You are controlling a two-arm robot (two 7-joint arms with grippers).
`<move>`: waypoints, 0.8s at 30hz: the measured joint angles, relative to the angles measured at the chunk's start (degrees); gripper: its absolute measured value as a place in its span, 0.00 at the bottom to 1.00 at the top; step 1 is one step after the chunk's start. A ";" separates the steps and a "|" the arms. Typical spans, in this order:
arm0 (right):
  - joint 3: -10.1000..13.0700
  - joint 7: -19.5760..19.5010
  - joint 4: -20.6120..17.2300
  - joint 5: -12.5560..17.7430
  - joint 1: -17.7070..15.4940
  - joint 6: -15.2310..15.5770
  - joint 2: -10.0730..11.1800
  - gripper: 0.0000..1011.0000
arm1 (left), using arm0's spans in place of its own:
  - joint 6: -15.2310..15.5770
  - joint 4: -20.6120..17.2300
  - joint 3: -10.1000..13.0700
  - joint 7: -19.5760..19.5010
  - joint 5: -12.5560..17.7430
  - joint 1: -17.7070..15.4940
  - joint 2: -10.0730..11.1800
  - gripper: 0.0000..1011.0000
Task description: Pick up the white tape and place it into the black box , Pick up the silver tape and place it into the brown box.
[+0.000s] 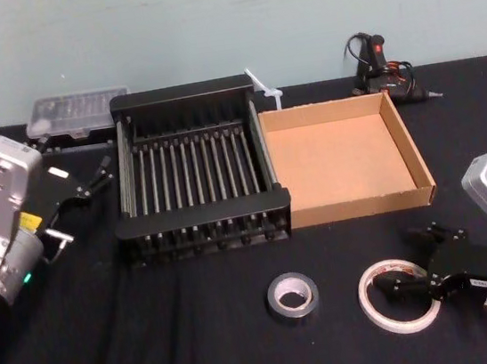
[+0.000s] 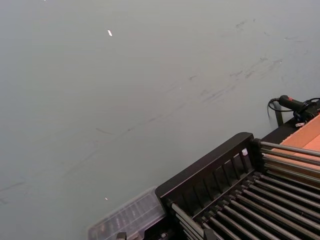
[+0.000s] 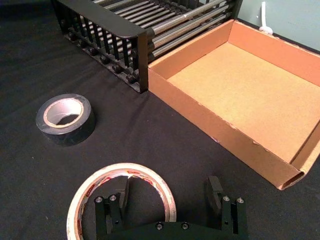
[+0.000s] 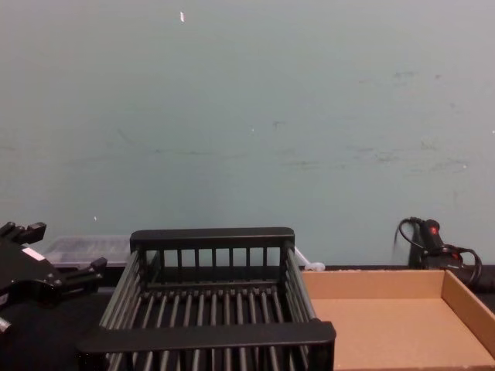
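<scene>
The white tape (image 1: 379, 312) (image 3: 131, 169) lies flat on the black table at the front right. My right gripper (image 1: 397, 286) (image 3: 168, 196) is open low over it, one finger inside the ring and the other outside its wall. The silver tape (image 1: 293, 297) (image 3: 76, 134) lies flat just left of it. Behind them stand the black box (image 1: 203, 216) (image 3: 105, 26) (image 4: 207, 335) and, on its right, the brown box (image 1: 363, 206) (image 3: 220, 137) (image 4: 464, 297), both holding nothing. Beside the black box's left wall my left gripper (image 1: 84, 201) (image 4: 58, 249) hangs open.
A clear plastic case (image 1: 69, 115) (image 2: 127, 217) sits beside the black box at the back left. A glue gun with cable (image 1: 385, 64) (image 4: 433, 239) lies at the back right. A white zip tie (image 1: 265, 91) lies behind the boxes. Bare table spreads at the front left.
</scene>
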 joint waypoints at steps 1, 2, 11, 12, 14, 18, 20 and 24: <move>-0.04 0.00 0.02 -0.06 0.04 0.05 0.00 0.99 | 0.00 0.00 0.00 0.00 0.00 0.00 0.00 0.99; -0.13 0.01 0.04 -0.14 0.12 0.14 0.00 0.99 | 0.00 0.00 0.00 0.00 0.00 0.00 0.00 0.99; -0.52 0.02 0.10 -0.60 0.37 0.84 0.09 0.99 | 0.00 0.00 0.00 0.00 0.00 0.00 0.00 0.99; -0.56 0.02 0.12 -0.63 0.40 0.90 0.09 0.99 | 0.00 0.00 0.00 0.00 0.00 0.00 0.00 0.99; -0.60 0.02 0.15 -0.69 0.46 0.98 0.08 0.99 | 0.00 0.00 0.00 0.00 0.00 0.00 0.00 0.99; -0.66 0.06 0.20 -0.75 0.56 1.19 0.10 0.99 | 0.00 0.00 0.00 0.00 0.00 0.00 0.00 0.99; -0.68 0.10 0.26 -0.76 0.60 1.21 0.10 0.99 | 0.00 0.00 0.00 0.00 0.00 0.00 0.00 0.99; -0.80 0.19 0.35 -0.85 0.72 1.39 0.21 0.99 | 0.00 0.00 0.00 0.00 0.00 0.00 0.00 0.99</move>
